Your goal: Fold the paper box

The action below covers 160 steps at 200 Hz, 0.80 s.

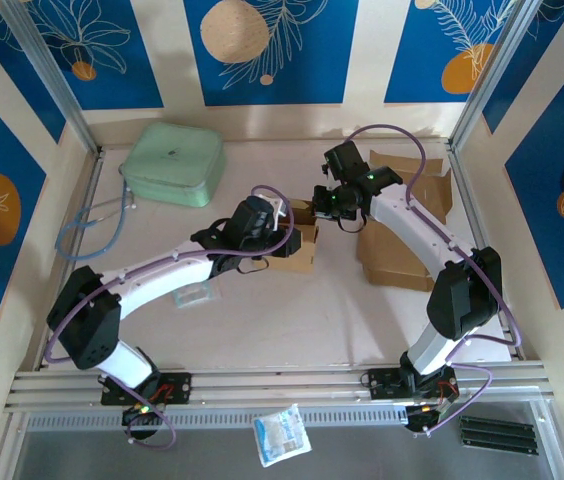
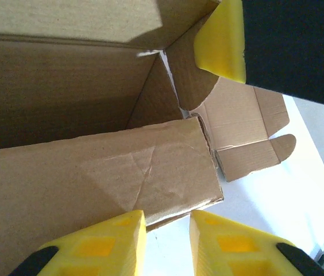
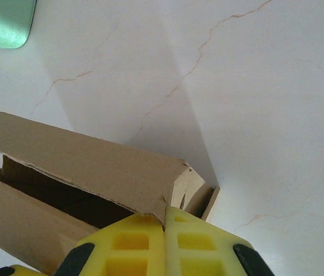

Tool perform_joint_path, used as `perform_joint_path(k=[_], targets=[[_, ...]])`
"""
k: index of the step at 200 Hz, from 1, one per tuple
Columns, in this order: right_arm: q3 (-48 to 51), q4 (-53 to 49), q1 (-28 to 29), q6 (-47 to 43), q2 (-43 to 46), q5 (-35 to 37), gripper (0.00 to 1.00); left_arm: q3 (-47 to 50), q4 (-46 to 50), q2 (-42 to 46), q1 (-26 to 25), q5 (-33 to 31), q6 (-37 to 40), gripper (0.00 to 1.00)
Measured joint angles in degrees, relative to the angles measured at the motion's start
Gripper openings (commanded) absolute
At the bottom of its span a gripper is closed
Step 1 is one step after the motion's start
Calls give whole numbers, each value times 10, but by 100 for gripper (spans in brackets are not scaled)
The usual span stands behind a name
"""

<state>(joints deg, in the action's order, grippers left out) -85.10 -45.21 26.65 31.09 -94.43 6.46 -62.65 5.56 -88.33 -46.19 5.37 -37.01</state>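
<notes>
Where the overhead camera looks down, the paper box (image 1: 300,252) stands near the middle of the surface (image 1: 292,320), between the two arms. The left gripper (image 1: 274,222) is against the box's left side. The right gripper (image 1: 324,203) is at its far right corner. From this height I cannot tell how either set of jaws stands. A green case (image 1: 172,165) lies at the far left, well apart from the box, with a cord (image 1: 92,225) looping just beside it. Flat cardboard (image 1: 397,258) is stacked to the right of the box, partly under the right arm.

Left wrist view: the left gripper (image 2: 168,217) has its jaws parted, with white surface visible in the gap and nothing clamped between them. The creased side panel of the paper box (image 2: 122,178) ends just at the fingertips. The box is open at the top, its inside in shadow. One yellow finger of the right gripper rests on an upright flap (image 2: 188,75) at the box's far corner. A flat cardboard blank (image 2: 248,123) lies on the surface beyond.

Right wrist view: the right gripper (image 3: 165,218) has its jaws closed, pinching the corner of the box's raised flap (image 3: 93,164), whose edge runs down into the seam between the fingers. The open cavity of the box shows below that flap. A corner of the green case (image 3: 4,20) shows at the top left.
</notes>
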Motion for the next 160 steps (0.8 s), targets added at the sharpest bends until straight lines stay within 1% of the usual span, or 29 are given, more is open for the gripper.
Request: perform_joint_path(k=[59, 118, 160], targets=[[0, -11, 1, -17, 0, 39, 2, -5, 0, -3, 0, -1, 0, 28], [0, -16, 4, -17, 0, 38, 4, -6, 0, -3, 0, -2, 0, 28], [0, -22, 5, -8, 4, 23, 5, -6, 0, -5, 0, -1, 0, 28]])
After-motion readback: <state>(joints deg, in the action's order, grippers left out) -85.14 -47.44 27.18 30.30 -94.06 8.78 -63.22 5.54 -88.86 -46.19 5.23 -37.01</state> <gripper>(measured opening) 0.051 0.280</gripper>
